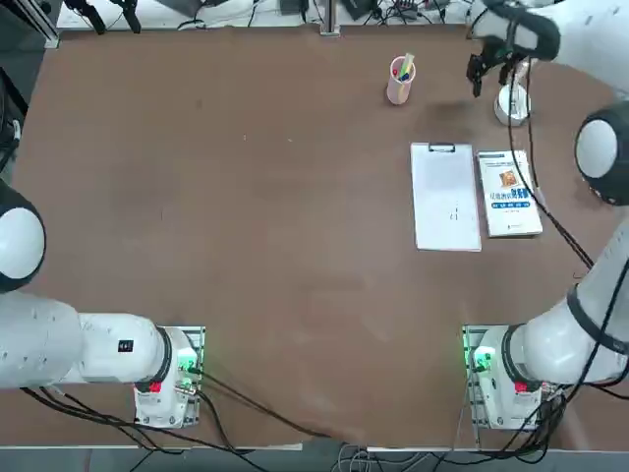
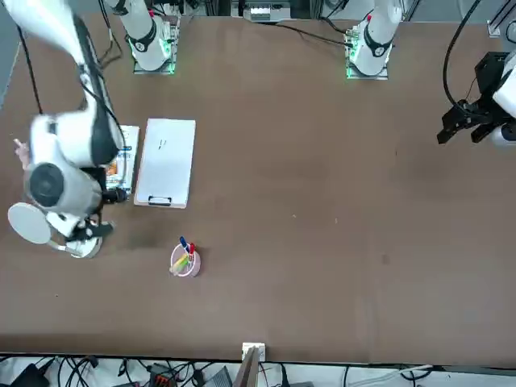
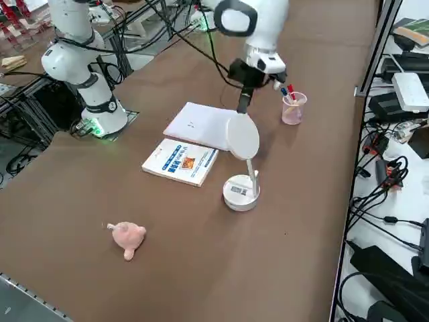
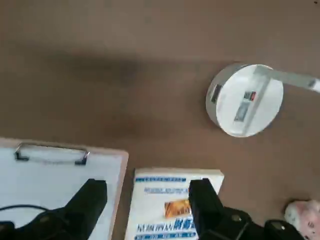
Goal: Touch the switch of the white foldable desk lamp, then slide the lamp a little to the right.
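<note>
The white foldable desk lamp (image 3: 240, 193) stands at the far right of the table, with a round disc base (image 4: 245, 100), a thin arm and a flat oval head (image 3: 242, 137). Several small marks show on the base, and I cannot single out the switch among them. My right gripper (image 1: 491, 74) hovers above the table just left of the lamp, open with nothing between its fingers (image 4: 147, 200). In the right side view the gripper (image 3: 244, 100) hangs behind the lamp head. It touches nothing.
A pink pen cup (image 1: 400, 81) stands left of the gripper. A clipboard (image 1: 445, 197) and a book (image 1: 508, 192) lie side by side nearer the robot. A pink plush toy (image 3: 126, 238) lies towards the table's right edge.
</note>
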`<act>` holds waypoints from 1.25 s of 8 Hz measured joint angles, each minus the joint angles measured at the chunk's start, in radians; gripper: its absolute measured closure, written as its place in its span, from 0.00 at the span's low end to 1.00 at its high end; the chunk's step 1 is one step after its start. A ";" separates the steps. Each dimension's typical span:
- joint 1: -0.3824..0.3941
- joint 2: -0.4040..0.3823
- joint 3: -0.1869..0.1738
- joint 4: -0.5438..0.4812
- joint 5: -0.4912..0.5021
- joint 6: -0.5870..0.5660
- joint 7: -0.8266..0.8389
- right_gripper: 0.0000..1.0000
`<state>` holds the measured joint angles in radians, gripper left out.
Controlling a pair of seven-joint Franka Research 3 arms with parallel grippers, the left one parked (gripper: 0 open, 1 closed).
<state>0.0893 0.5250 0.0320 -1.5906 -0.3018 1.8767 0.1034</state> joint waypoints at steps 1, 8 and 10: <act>-0.004 0.030 -0.008 -0.010 -0.012 0.041 0.027 0.00; -0.111 0.042 -0.023 -0.178 -0.136 0.389 0.034 0.00; -0.124 0.050 -0.023 -0.205 -0.217 0.437 0.035 0.00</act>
<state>-0.0347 0.5748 0.0091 -1.7957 -0.5186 2.3138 0.1382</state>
